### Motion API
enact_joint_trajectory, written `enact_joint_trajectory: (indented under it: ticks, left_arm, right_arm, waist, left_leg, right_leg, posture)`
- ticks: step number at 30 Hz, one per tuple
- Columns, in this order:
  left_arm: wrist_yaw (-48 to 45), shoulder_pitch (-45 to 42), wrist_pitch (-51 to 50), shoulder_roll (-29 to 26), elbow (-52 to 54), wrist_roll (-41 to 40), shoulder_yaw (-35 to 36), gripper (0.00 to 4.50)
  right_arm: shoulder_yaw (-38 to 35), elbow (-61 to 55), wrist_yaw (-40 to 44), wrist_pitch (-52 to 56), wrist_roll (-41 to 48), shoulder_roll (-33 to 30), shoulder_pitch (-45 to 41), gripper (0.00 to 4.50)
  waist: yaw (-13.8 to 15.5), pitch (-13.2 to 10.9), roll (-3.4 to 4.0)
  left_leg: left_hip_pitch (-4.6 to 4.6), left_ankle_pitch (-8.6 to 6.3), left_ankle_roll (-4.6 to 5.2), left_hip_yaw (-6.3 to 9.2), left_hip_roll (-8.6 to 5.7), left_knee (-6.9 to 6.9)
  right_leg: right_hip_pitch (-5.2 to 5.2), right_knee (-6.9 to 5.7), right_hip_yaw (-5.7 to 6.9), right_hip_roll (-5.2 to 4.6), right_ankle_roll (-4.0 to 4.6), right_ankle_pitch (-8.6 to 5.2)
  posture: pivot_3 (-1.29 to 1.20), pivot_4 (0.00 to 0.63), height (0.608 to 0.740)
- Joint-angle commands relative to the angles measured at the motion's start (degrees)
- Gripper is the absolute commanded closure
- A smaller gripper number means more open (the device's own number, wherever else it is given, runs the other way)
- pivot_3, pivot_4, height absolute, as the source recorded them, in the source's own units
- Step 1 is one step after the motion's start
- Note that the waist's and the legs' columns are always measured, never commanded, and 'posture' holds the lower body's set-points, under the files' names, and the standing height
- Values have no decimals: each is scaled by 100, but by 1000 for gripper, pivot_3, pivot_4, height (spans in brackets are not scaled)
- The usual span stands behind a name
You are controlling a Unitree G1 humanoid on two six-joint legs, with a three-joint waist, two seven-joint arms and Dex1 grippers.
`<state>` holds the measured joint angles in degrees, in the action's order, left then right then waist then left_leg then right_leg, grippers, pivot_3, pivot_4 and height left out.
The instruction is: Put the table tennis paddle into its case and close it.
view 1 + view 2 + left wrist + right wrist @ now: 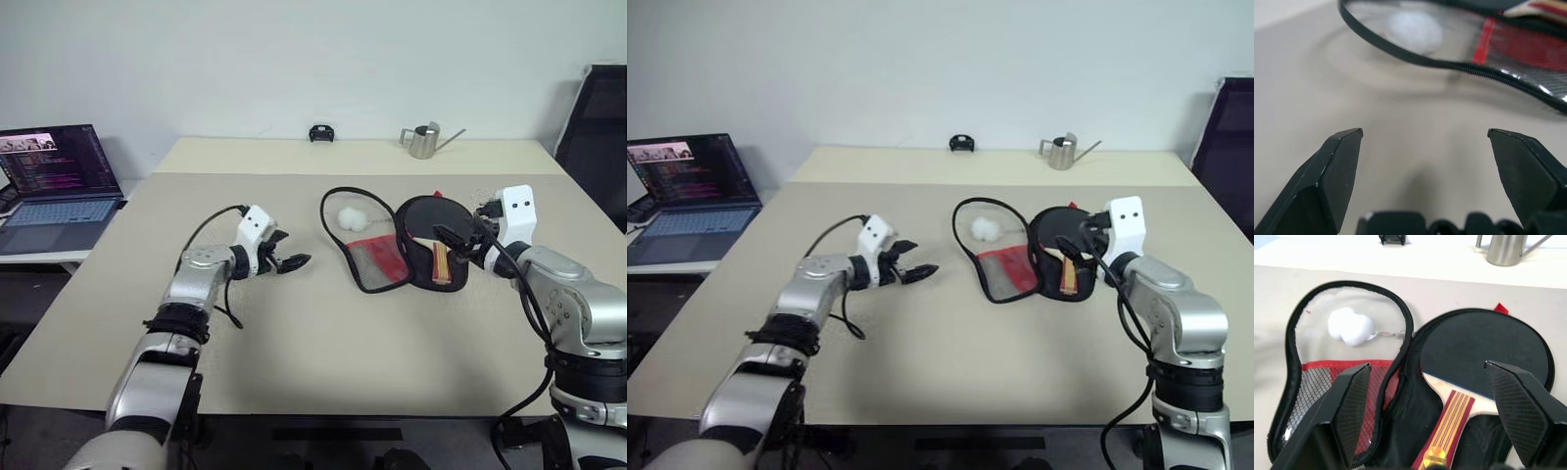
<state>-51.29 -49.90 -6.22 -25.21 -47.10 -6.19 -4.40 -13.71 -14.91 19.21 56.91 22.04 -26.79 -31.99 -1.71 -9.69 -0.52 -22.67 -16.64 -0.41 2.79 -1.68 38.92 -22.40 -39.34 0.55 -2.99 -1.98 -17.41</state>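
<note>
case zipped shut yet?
No: the case lies spread open on the table, its clear flap folded out beside the half where the paddle rests.

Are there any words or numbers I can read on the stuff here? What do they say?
None can be read.
Laptop screen: rows of small text, too small and blurred to read.
Paddle handle: a small gold sticker, print too blurred to read.
Case: no lettering shows on the open halves.

From head height we look down the table [294,372]; both wrist views closely share the case [1347,382].
</note>
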Motion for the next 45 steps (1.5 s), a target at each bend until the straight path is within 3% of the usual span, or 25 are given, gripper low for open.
enact_joint_trajectory:
  ticks: [1,13,17,22,29,45]
  left_arm:
    - [197,-481,533,266,-833,295,-75,0]
    - [790,-1583,1169,1102,-2515,584,142,0]
    - [926,-1796,1220,1231,-2690,675,168,0]
    - [902,-2035,1231,1453,-2803,786,144,0]
    - [878,-2242,1302,1733,-2871,895,190,0]
    - [1675,-3138,1484,3011,-3082,1211,372,0]
  right_arm:
    - [-101,-375,290,-133,178,-291,95,472]
    - [-578,-741,70,-13,318,-493,590,472]
    - [-581,-972,85,20,440,-492,718,472]
    - [-820,-1632,677,328,1184,-824,1141,472]
    - [-1249,-1933,619,525,1454,-1141,1613,472]
    - [-2147,-3626,-657,1430,2173,-473,2631,472]
  waist:
    - [6,0,0]
    - [3,-2,-5]
    - [7,-3,-5]
    - [19,-4,-8]
    - [33,-4,-9]
    - [71,-7,-13]
  left_leg:
    - [-3,0,0,1,0,0]
    - [-17,0,-1,6,-4,-1]
    - [-17,0,-1,7,-5,-1]
    - [-21,1,-1,10,-8,-1]
    - [-19,0,0,11,-12,0]
    - [-16,0,2,7,-14,-1]
  right_leg:
    - [-1,2,0,-1,0,0]
    - [-2,23,7,-4,-1,1]
    - [-2,23,8,-4,-1,1]
    - [-2,26,10,-4,-2,0]
    - [0,23,10,-5,-3,1]
    - [1,19,5,-5,-5,-1]
  posture:
    - [0,150,740]
    - [0,150,740]
    - [0,150,740]
    - [0,150,740]
    - [0,150,740]
    - [0,150,740]
